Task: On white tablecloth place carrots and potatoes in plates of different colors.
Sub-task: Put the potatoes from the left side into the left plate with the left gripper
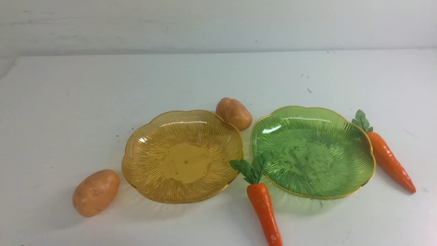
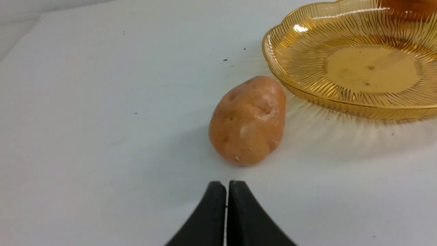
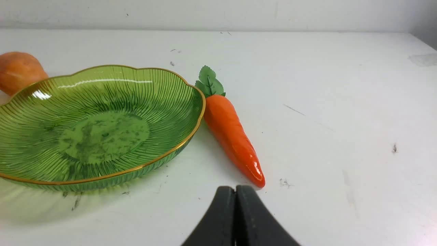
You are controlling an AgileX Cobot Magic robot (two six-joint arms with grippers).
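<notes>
My left gripper and my right gripper are both clenched, fingertips together, gripping nothing. On the smooth white tablecloth sit a scalloped amber plastic plate and, to its right, a scalloped green plastic plate. One tan, egg-shaped potato lies left of the amber plate; another tan, dimpled potato lies behind, between the plates. A glossy orange tapered carrot points its leaves between them; a second leafy orange carrot lies just right of the green plate.

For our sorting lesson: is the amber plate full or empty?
Empty: the amber plate shows its bare ribbed inside and flat centre.
</notes>
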